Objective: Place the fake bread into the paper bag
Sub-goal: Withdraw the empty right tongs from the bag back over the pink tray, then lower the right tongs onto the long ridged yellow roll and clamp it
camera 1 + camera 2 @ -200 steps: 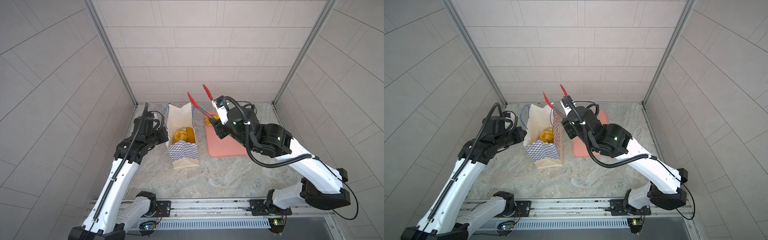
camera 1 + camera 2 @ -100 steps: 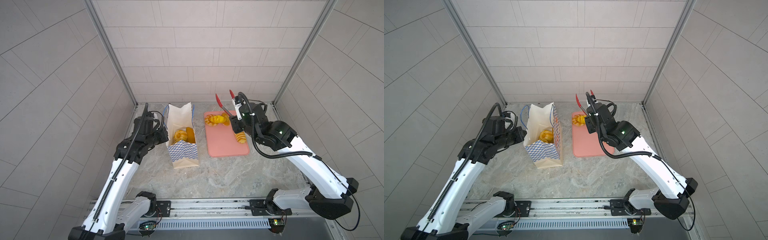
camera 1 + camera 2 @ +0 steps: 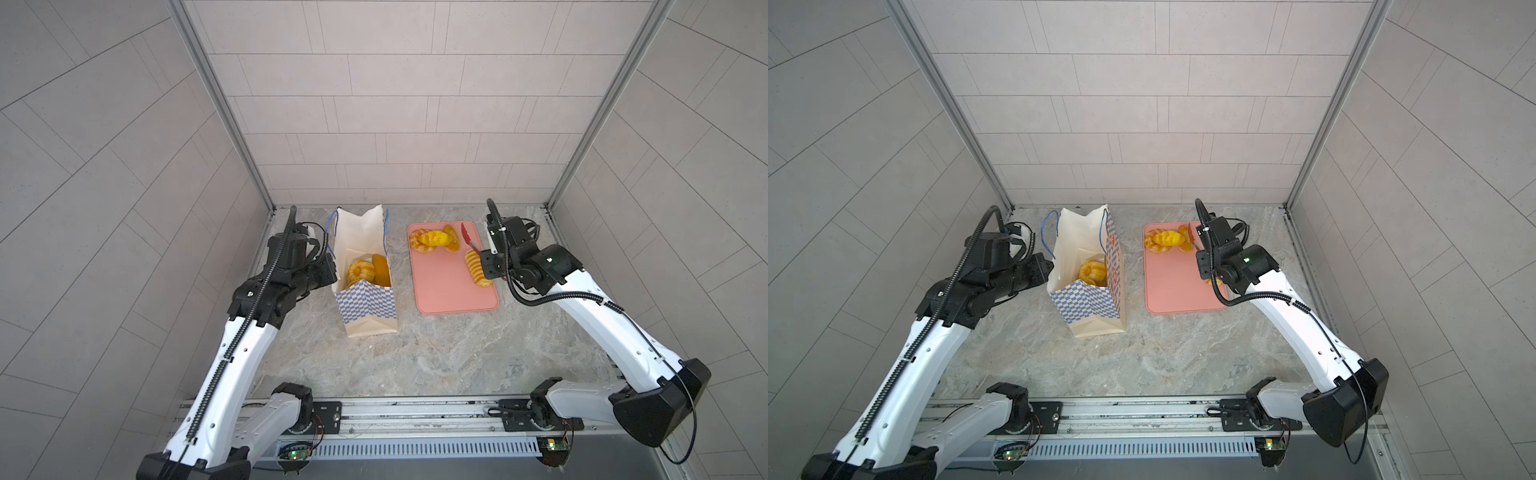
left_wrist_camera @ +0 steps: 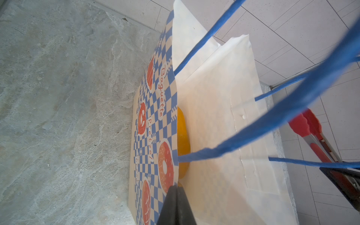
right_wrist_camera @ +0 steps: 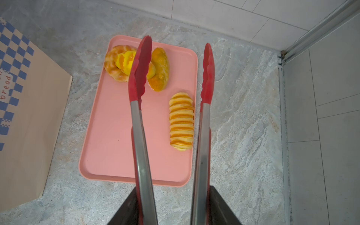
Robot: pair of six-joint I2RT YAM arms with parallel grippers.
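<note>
Can't count the glossy yellow-orange toy bread (image 3: pixel 360 270) inside the tall cream checkered paper bag (image 3: pixel 365 303), its walls hide most; more lies on the flat pink tray (image 5: pixel 109 136). My left claw (image 4: pixel 174 190) is pinched on the bag's rim; my right claw (image 5: pixel 172 204) grips red-tipped metal tongs (image 5: pixel 140 78), tips spread above the tray.

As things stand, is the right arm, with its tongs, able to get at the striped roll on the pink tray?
Probably yes. In the right wrist view the striped roll shows between the open arms of the tongs, alone near the pink tray's edge, nothing resting on it.
</note>
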